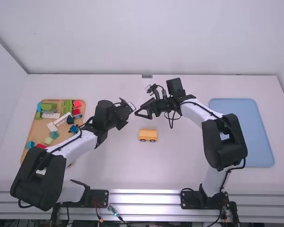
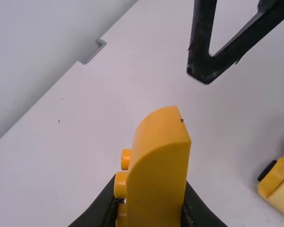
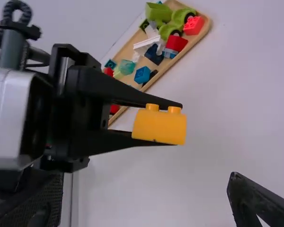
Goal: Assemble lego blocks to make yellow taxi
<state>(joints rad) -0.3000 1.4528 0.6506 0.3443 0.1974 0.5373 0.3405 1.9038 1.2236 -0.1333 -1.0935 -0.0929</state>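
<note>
- Nearest me, the metal rail (image 1: pixel 144 197) runs along the near edge of the surface (image 1: pixel 118 170), with both arm bases on it. From there a broad stretch of white leads up to the car body.
- On the left I have the wooden tray (image 1: pixel 34 133) of mixed blocks (image 1: pixel 60 119). My left arm (image 1: pixel 75 149) crosses its near part, so I can't make out everything lying there.
- On the right, the blue tray (image 1: pixel 246 135) has a raised rim; the right arm's elbow (image 1: pixel 225 142) cuts across my view of its inner side.
- The yellow car body (image 1: pixel 148 135) sits on its wheels, well apart from both trays. The left wrist view crops it at the side.
- Slightly beyond it, my left gripper (image 1: pixel 125 109) has its fingers clamped on a yellow curved block (image 2: pixel 156 170), held above the surface, studs to one side.
- Facing it, my right gripper (image 1: pixel 143 109) has its fingers (image 3: pixel 255 203) spread wide with nothing between them. The room between the two grippers is tight; the left wrist view cuts the right one off.
- Farthest away, the surface's back edge meets the pale wall (image 1: pixel 146 38), a small metal bracket (image 1: pixel 146 76) at the join.
</note>
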